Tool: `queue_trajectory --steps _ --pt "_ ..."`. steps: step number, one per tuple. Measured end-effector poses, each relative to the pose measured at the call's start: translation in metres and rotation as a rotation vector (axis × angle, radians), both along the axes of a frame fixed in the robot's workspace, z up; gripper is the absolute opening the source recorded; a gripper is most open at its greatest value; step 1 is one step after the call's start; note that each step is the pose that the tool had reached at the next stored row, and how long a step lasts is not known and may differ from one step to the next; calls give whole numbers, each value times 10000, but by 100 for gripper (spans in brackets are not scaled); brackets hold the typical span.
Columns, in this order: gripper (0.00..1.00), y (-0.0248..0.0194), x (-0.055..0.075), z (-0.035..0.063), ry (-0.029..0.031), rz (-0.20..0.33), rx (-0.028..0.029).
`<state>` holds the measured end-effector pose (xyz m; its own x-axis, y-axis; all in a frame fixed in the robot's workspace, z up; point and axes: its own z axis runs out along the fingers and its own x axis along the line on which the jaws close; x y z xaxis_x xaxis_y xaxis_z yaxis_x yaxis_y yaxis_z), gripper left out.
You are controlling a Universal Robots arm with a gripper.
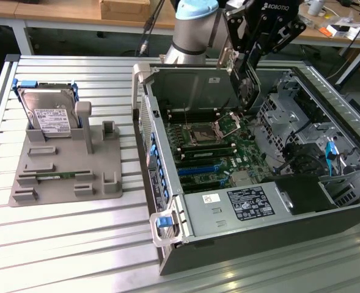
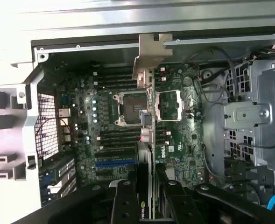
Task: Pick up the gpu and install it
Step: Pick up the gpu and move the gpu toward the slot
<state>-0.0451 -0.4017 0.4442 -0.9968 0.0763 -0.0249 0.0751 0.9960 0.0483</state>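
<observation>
- Exterior view: my claw [image 1: 248, 64] is clenched on the gpu [image 1: 246, 91], held upright over the open computer case [image 1: 167, 183]. The claw's top is cut off, and I cannot tell whether the card touches anything.
- Wrist view: the gpu [image 2: 148, 135] is edge-on between 2 fingers [image 2: 123, 203] above the motherboard [image 2: 104, 140].

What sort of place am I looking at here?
Probably a robotics lab or workshop set up for computer assembly: an open computer case sits on a slatted metal table, the pincer holds the gpu above its motherboard, and cluttered wooden workbenches stand behind.
</observation>
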Motion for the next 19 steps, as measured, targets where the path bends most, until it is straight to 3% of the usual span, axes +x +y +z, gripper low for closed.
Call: queue_trajectory --steps 19 --pt "26 0 396 0 0 0 0"
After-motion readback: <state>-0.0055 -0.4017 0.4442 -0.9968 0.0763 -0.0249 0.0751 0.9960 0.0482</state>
